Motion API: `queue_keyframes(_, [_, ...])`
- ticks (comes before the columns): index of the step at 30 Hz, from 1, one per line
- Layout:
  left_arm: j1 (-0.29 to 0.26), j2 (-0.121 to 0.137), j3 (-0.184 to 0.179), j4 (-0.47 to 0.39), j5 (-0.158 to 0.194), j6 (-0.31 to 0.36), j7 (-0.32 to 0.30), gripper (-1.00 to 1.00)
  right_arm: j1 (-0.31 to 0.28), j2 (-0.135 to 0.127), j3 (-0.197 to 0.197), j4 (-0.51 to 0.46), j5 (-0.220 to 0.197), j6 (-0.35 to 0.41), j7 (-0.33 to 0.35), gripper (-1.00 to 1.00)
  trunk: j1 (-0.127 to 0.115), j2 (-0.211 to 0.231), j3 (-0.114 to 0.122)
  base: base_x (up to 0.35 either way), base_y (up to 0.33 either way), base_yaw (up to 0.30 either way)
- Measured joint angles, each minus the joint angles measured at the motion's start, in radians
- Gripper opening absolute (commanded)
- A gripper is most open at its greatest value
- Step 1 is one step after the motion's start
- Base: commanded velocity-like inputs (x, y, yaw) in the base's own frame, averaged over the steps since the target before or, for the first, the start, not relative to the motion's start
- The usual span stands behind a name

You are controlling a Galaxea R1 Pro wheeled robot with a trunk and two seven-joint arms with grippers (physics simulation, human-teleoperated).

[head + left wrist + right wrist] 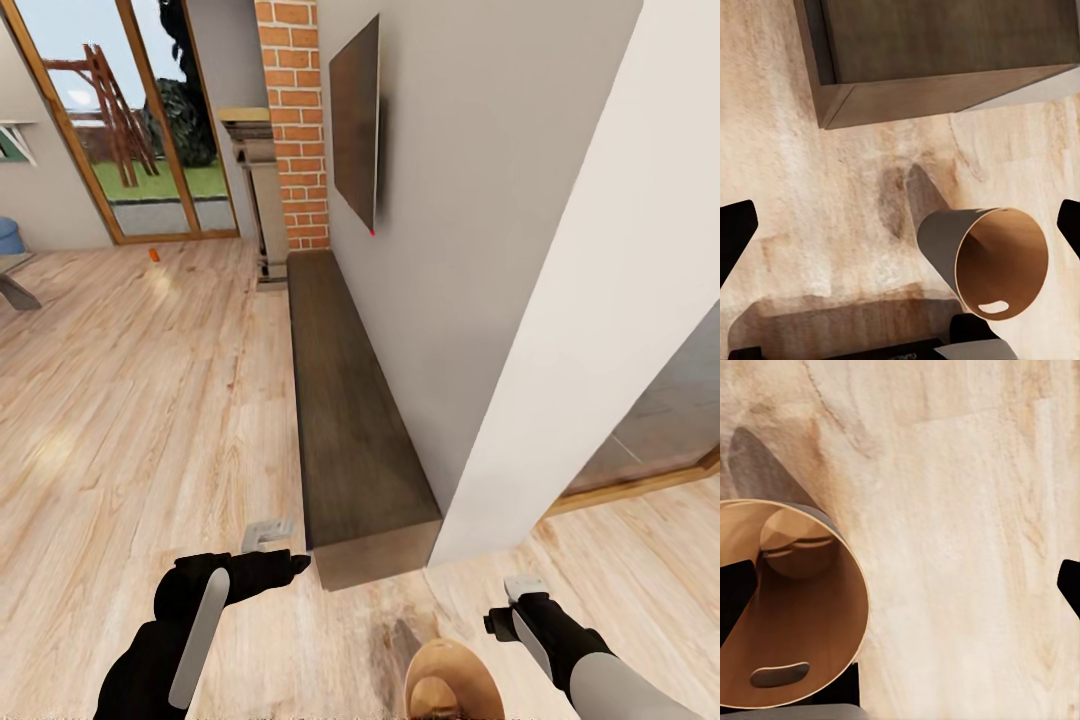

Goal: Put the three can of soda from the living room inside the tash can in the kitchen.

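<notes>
One can of soda (153, 254), small and orange-red, lies far off on the wood floor near the glass doors. The tash can (452, 680) stands between my two arms, just before my trunk. Its grey wall and tan inside appear in the left wrist view (994, 262) and the right wrist view (795, 607). My left gripper (268, 535) hangs open over the floor by the end of the low bench, with nothing between its fingers (735, 232). Open and empty as well, my right gripper (525, 587) hovers beside the tash can, its fingers (1071, 585) spread wide.
A long dark low bench (350, 420) runs along the grey wall under a wall screen (355, 120). A white wall corner (580, 300) juts out on the right. Brick column (295, 120), glass doors (130, 120) and a blue sofa edge (8, 235) lie further back.
</notes>
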Motion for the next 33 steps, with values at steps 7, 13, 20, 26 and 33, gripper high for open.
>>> queue_keyframes(7, [0.000, 0.000, 0.000, 0.000, 0.000, 0.000, 0.001, 1.00, 0.000, 0.002, 0.001, 0.003, -0.001, 0.002, 0.000, 1.00, 0.000, 0.000, -0.011, 0.000, 0.000, 0.000])
queue_keyframes(13, [0.000, 0.000, 0.000, 0.000, 0.002, 0.000, 0.001, 1.00, 0.000, 0.004, 0.001, 0.004, -0.001, 0.002, 0.000, 1.00, 0.000, 0.000, -0.021, 0.000, 0.000, 0.000])
queue_keyframes(20, [-0.001, -0.001, 0.000, -0.001, 0.005, 0.000, 0.001, 1.00, -0.001, 0.007, 0.001, 0.002, -0.001, 0.004, 0.000, 1.00, 0.000, 0.000, -0.032, 0.000, 0.000, 0.000])
queue_keyframes(26, [-0.002, -0.003, -0.001, -0.003, 0.006, 0.000, 0.001, 1.00, -0.008, 0.006, 0.000, 0.002, -0.002, 0.008, 0.000, 1.00, 0.000, 0.000, -0.042, 0.000, 0.000, 0.000])
queue_keyframes(33, [-0.003, -0.005, -0.001, -0.008, 0.007, 0.003, 0.001, 1.00, -0.012, 0.004, 0.000, 0.010, -0.003, 0.002, 0.000, 1.00, 0.000, 0.000, -0.053, 0.000, 0.000, 0.000])
